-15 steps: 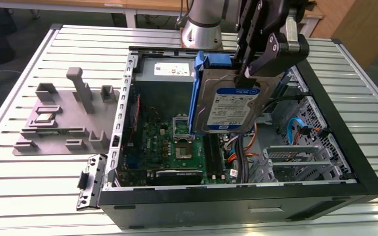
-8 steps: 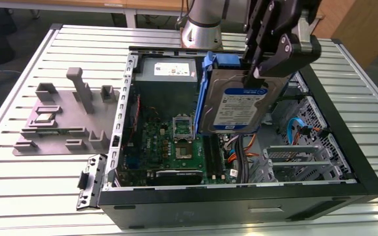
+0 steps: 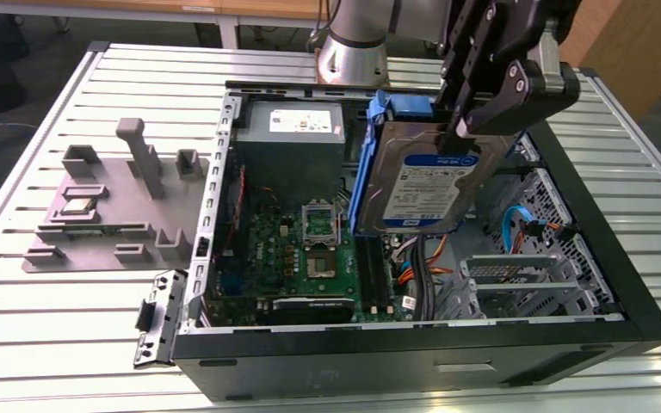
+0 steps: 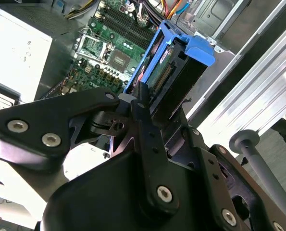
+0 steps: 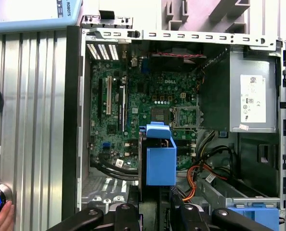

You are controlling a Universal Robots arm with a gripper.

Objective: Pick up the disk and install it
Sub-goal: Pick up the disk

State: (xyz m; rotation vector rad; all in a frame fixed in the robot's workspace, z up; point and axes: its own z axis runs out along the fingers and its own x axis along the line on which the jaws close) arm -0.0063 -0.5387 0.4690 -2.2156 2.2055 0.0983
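The disk [image 3: 423, 185] is a silver hard drive with a white-and-blue label and a blue plastic frame. It hangs on edge, slightly tilted, above the middle of the open computer case [image 3: 606, 258], over the motherboard [image 3: 307, 258]. My gripper [image 3: 472, 136] is shut on its upper end from above. In the first wrist view the disk [image 5: 159, 161] shows end-on below my gripper [image 5: 155, 211], over the board. In the second wrist view the black fingers [image 4: 142, 103] clamp the disk [image 4: 174, 67] by its flat sides.
A grey power-supply box [image 3: 296, 129] fills the case's far corner. A metal drive cage [image 3: 526, 275] and orange cables [image 3: 413, 268] lie at the exterior view's right. A grey fixture [image 3: 113, 206] stands on the slatted table outside the case. A hand [image 5: 1, 217] rests near a button.
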